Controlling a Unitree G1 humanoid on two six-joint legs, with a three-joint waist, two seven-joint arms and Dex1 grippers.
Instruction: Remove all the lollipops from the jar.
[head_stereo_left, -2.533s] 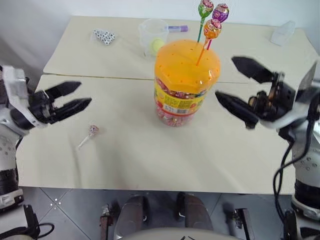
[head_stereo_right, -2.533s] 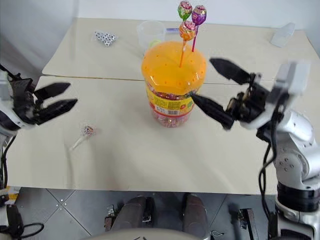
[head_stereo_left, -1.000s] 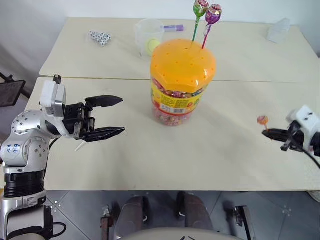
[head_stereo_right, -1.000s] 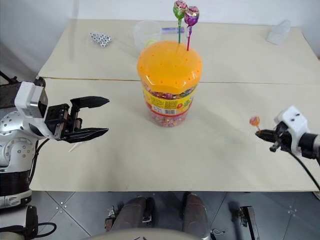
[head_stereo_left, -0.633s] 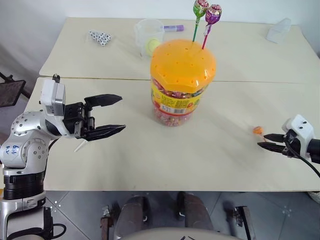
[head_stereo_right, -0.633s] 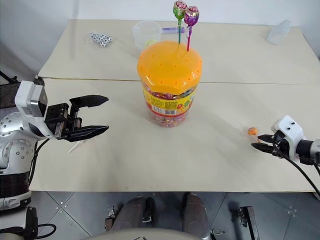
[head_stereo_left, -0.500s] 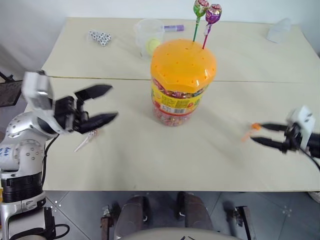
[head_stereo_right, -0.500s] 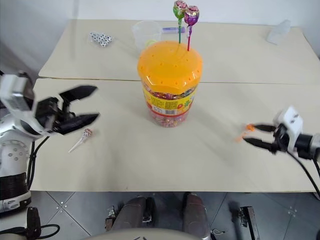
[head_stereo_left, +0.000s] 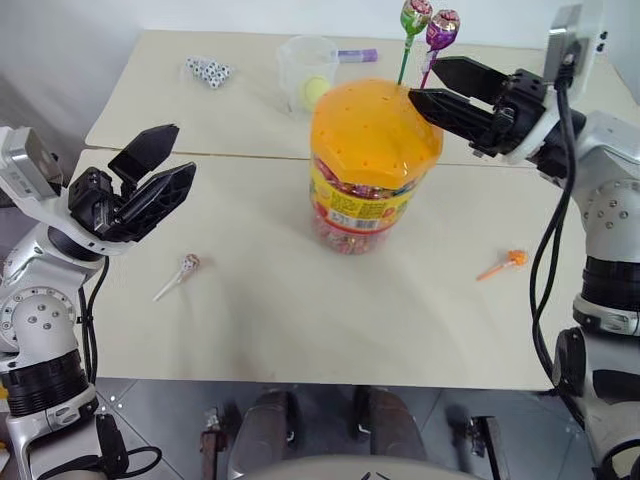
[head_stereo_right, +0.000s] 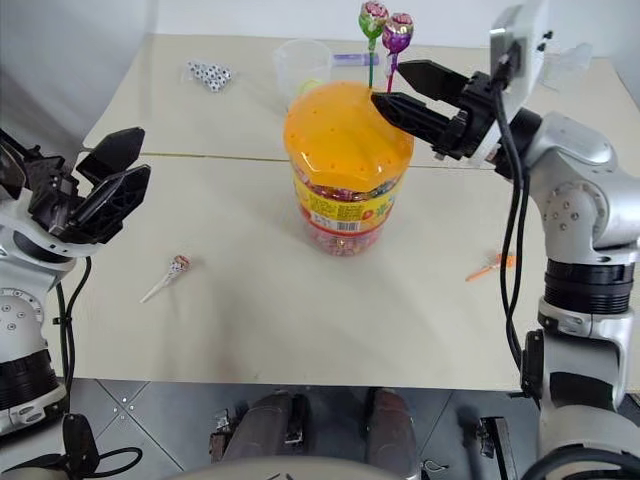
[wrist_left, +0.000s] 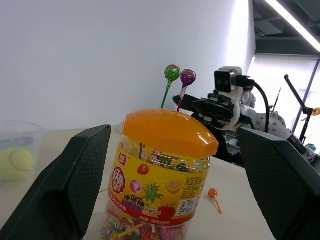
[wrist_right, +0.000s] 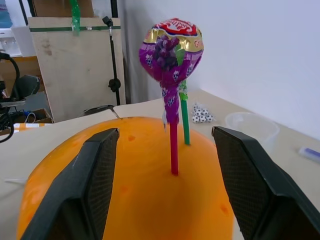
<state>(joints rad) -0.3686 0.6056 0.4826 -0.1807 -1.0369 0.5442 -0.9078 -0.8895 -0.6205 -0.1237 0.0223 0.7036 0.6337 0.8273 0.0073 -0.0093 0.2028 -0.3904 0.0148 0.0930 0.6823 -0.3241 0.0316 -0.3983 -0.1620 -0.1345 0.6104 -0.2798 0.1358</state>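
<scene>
The jar stands mid-table, a clear tub with a domed orange lid. A green lollipop and a purple lollipop stand upright in the lid. My right gripper hangs open just over the lid's far right side, pointing at their sticks; in the right wrist view the purple lollipop rises between its fingers. An orange lollipop lies on the table to the jar's right, a pink lollipop to its left. Off to the left, my left gripper is open and empty, facing the jar.
A clear cup holding a yellow ball stands behind the jar, with a purple marker beside it. Small black-and-white pieces lie at the far left. A clear plastic item sits at the far right. A seam joins two tables.
My right gripper opened and left the orange lollipop on the table, then swung up and left to the jar's lid. My left gripper rose a little and tilted upward.
</scene>
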